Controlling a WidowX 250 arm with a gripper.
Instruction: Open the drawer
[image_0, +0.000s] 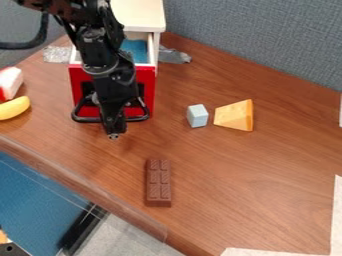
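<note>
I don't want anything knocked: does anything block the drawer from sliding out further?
Nothing visible does, apart from the gripper itself, at the handle of the drawer. The chocolate bar lies farther out, toward the picture's right, probably beside its path.

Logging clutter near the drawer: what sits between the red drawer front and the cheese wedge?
A small pale blue-grey block, closer to the cheese wedge than to the red drawer front. Seen in the camera view.

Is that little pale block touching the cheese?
Apart. The camera view shows a narrow strip of brown table between the block and the cheese.
</note>
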